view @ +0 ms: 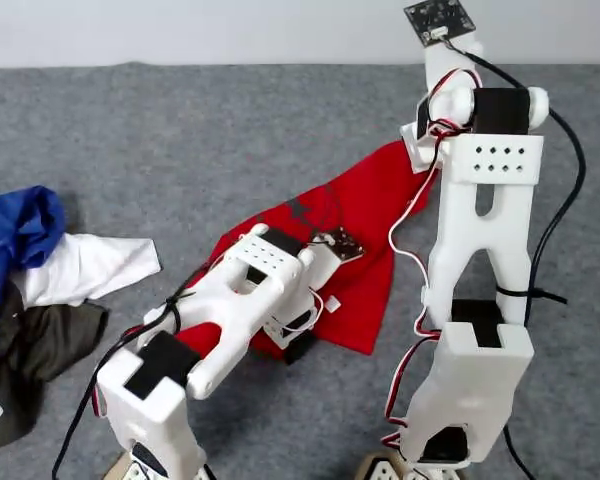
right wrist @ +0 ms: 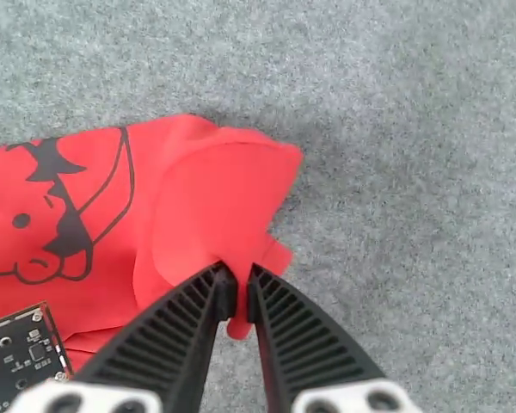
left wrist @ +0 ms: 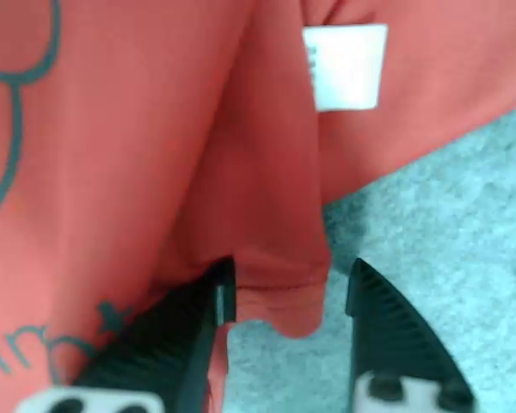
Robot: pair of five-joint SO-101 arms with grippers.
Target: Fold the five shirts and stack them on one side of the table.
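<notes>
Left claw (left wrist: 290, 275): fingers apart; a folded hem of the red shirt (left wrist: 155, 172) lies in the gap. The cloth touches one finger (left wrist: 189, 335), and grey table shows beside the other.
Right claw (right wrist: 236, 286): fingers pressed almost together, clamped on a small tab of red cloth at the shirt's far corner.
Red shirt, place: middle of the table (view: 180, 130), between the two arms, spread out but rumpled. Its near edge lies under the left arm and its far corner is at the right arm's claw.
Red shirt, face: dark line drawing (right wrist: 69, 215) turned up, with one flap doubled over beside it.
Tag (left wrist: 348, 67): white, on the red cloth, just past the left arm's open fingers.
Board (view: 340, 243): small circuit board on the left arm's wrist, above the red cloth.
Blue shirt (view: 15, 230): bunched at the table's left edge, on top of a heap.
White shirt (view: 90, 265): partly under the blue one, one end pointing at the red shirt without touching it.
Dark shirt (view: 50, 340): crumpled, nearer the arm bases, touching the white one.
</notes>
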